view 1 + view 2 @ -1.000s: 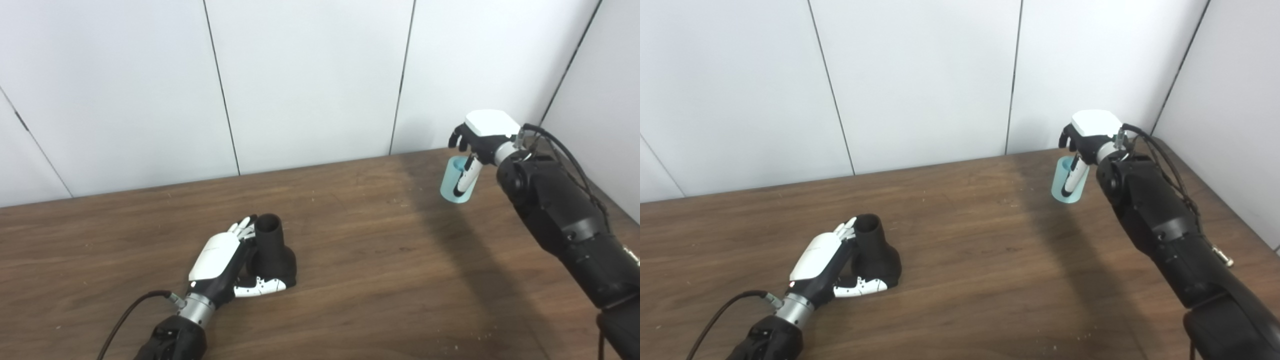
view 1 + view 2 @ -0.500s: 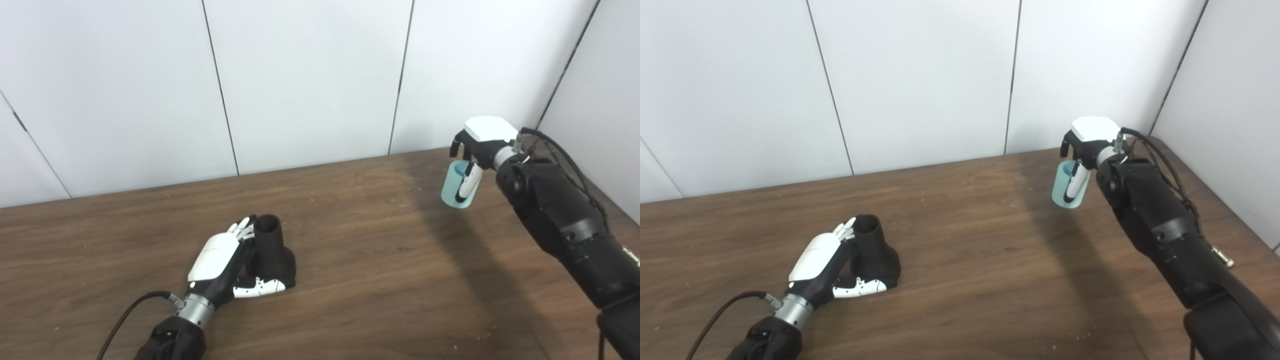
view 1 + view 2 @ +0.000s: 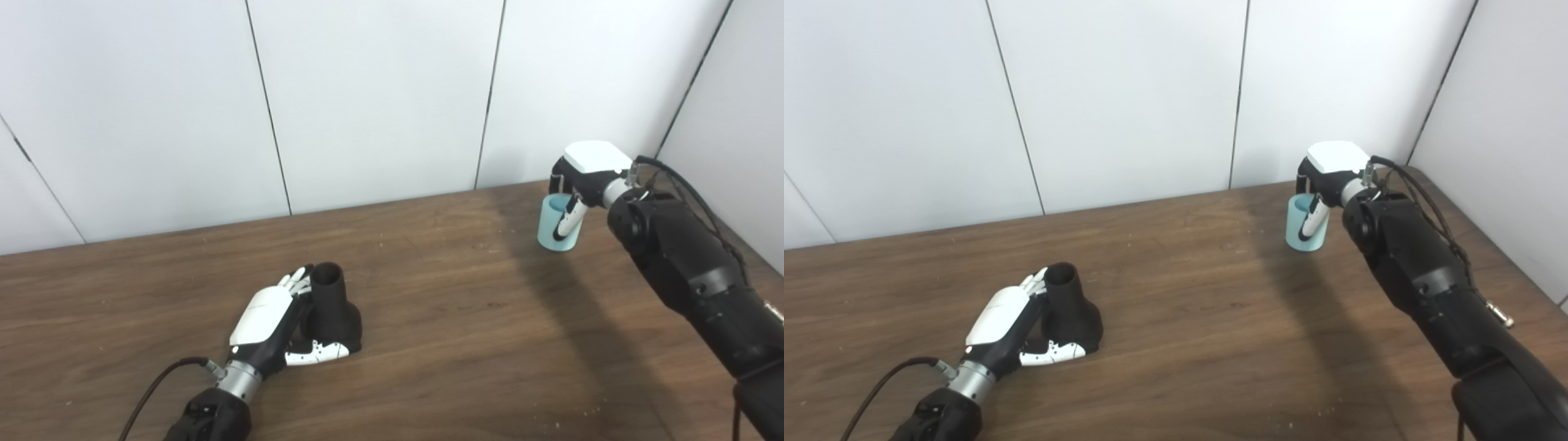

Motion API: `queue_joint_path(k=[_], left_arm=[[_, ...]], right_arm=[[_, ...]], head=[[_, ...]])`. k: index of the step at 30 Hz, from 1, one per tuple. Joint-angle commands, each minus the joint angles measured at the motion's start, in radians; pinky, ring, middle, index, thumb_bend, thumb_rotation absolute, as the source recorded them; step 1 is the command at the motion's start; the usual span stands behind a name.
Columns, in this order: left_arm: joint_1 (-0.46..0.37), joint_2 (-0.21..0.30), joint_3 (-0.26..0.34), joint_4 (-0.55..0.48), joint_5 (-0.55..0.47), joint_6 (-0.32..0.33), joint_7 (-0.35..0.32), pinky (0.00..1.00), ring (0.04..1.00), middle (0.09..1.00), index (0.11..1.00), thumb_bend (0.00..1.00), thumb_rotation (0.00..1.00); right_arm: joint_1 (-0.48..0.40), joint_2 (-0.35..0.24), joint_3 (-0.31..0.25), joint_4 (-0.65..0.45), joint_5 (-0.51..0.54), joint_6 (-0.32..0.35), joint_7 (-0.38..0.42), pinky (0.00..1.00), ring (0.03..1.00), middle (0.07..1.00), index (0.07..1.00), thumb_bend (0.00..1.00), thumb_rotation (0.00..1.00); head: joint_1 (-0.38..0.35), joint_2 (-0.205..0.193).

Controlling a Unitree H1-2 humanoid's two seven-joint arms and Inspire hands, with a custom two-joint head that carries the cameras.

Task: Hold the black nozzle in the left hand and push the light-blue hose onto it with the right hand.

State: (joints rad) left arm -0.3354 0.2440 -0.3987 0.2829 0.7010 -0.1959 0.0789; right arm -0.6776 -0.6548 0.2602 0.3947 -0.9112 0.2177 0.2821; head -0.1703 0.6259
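Note:
The black nozzle stands upright on its wide base on the brown table, left of centre, with its open neck pointing up. My left hand is wrapped around it, fingers behind the neck and thumb lying across the front of the base. At the far right, near the wall corner, my right hand grips the short light-blue hose from above, thumb down its front and fingers behind it. The hose is upright with its open end up. Whether its bottom touches the table I cannot tell.
White wall panels close off the back of the table, and a side wall stands at the right. A black cable trails from my left wrist. A wide stretch of bare tabletop lies between the two hands.
My right hand has turned the hose from a tilt to upright and shifted it slightly left. The left hand and nozzle have not moved.

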Motion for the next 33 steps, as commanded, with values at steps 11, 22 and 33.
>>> queue_joint_path(k=[11, 22, 33], left_arm=[[0.143, 0.007, -0.025, 0.089, 0.013, 0.008, 0.009, 1.0, 1.0, 0.905, 0.578, 0.6, 0.6], [0.146, 0.009, -0.032, 0.084, 0.03, 0.007, 0.016, 1.0, 1.0, 0.905, 0.57, 0.59, 0.58], [0.135, 0.027, -0.064, 0.099, 0.083, -0.019, 0.05, 1.0, 1.0, 0.905, 0.516, 0.6, 0.58]], right_arm=[[-0.064, -0.063, -0.017, -0.037, 0.022, -0.031, -0.027, 0.17, 0.252, 0.471, 0.485, 0.53, 0.0], [-0.057, -0.028, -0.025, -0.225, 0.045, -0.028, 0.018, 0.19, 0.268, 0.473, 0.485, 0.53, 0.0], [-0.059, 0.014, -0.025, -0.424, 0.084, -0.076, 0.045, 0.27, 0.339, 0.419, 0.52, 0.52, 0.0]], head=[[0.002, 0.003], [0.014, 0.013], [0.017, 0.017]])
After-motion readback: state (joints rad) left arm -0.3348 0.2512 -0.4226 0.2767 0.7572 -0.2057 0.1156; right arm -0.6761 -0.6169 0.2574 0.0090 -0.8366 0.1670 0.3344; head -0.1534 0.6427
